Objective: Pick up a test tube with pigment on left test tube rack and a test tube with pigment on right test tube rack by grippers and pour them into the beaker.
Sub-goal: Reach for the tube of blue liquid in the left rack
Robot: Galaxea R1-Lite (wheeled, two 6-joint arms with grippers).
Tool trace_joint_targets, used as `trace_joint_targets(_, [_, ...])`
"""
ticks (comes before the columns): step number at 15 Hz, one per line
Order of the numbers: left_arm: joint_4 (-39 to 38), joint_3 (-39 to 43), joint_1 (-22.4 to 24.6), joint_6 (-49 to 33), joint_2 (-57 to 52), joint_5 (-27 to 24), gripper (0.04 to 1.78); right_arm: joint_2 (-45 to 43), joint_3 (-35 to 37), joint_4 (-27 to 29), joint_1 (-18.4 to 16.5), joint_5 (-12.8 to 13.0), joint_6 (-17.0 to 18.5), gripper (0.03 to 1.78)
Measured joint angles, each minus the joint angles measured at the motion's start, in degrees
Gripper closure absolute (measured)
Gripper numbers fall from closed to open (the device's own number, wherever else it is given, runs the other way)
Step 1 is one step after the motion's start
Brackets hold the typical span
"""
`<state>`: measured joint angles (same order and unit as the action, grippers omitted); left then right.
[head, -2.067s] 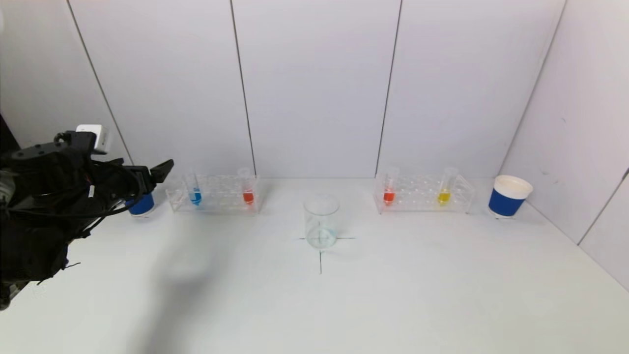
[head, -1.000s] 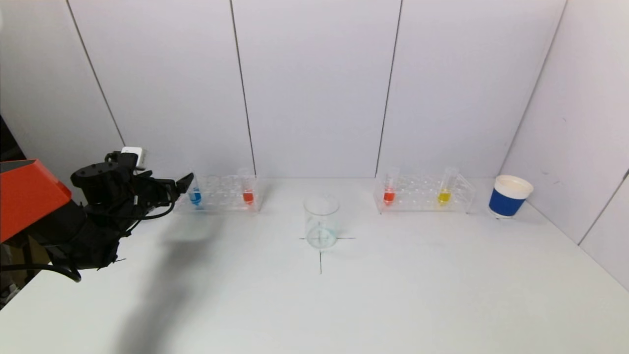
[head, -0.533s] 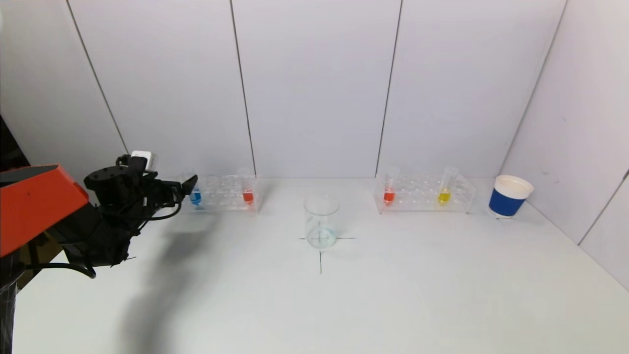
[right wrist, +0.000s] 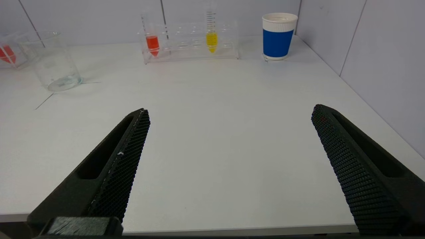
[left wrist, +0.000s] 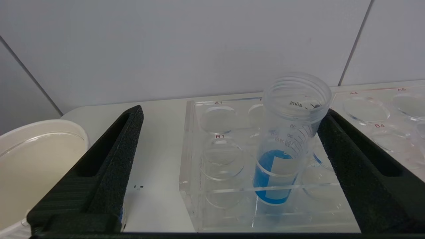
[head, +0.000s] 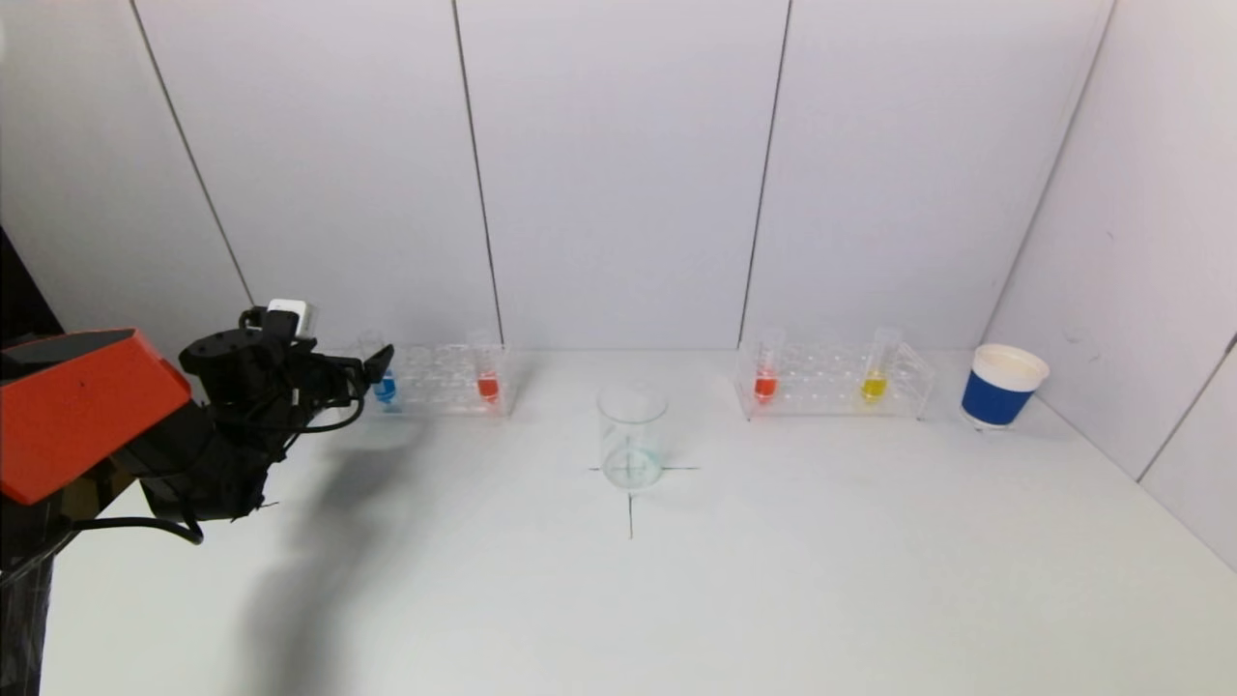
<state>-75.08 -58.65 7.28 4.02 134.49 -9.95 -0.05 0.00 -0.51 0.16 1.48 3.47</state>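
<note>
The left test tube rack holds a blue-pigment test tube and a red one. My left gripper is open at the rack's left end. In the left wrist view the blue tube stands upright in the rack between the gripper's fingers, close against one finger. The right rack holds a red tube and a yellow tube. The glass beaker stands at the table's middle. My right gripper hangs open over the table's near edge, holding nothing.
A blue-and-white paper cup stands right of the right rack near the side wall. Another white-rimmed cup sits just left of the left rack, beside my left gripper. A black cross mark lies under the beaker.
My left arm has come down and moved rightward to the left rack, so its open fingers now straddle the blue tube. The tubes, racks and beaker have not moved.
</note>
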Motion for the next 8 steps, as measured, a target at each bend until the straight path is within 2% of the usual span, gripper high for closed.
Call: trace_joint_targets(8, [0.2,-1.9,0.0,0.1,1.2,0.2,0.05,0.0,0.0,0.0,0.0,0.0,0.0,0.04])
